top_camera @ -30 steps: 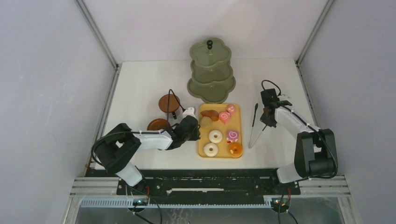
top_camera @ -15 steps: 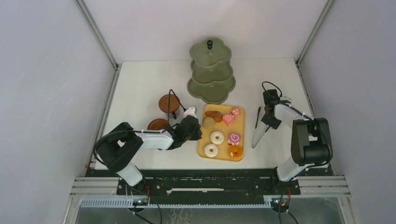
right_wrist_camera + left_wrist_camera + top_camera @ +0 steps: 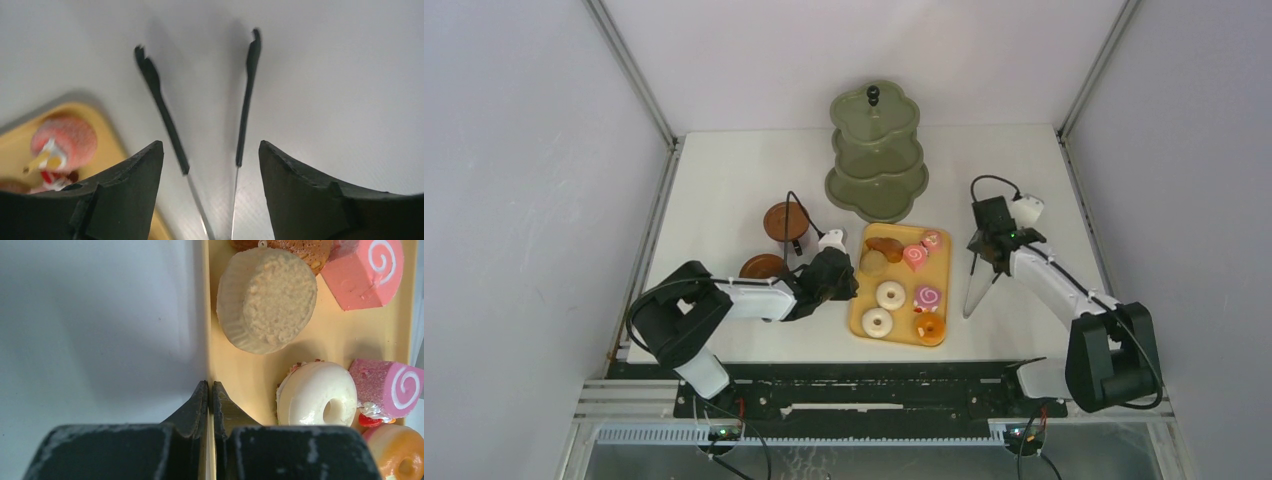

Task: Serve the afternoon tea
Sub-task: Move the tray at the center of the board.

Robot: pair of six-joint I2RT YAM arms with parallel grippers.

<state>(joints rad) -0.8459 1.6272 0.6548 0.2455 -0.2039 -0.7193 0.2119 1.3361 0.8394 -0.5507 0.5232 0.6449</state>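
Two pincers, two states: your left pincer (image 3: 210, 390) is clamped on the orange-yellow tray (image 3: 245, 372) rim, donuts (image 3: 890, 294) aboard at frame centre. Your right pincer (image 3: 210, 147) is open over the black tongs (image 3: 162, 112), so nothing sits on the three-tier stand (image 3: 876, 185) yet.

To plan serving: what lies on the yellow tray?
Two white donuts, an orange donut, three pink swirl cakes, a brown bun, a beige cake. The left gripper hides part of the tray.

Soft, even overhead light keeps the white tabletop (image 3: 724, 180) bright, without glare. In the left wrist view a grey shadow hugs the tray (image 3: 245, 375) rim. The right wrist view blurs the tray's corner and the pink cake (image 3: 65, 137) on it.
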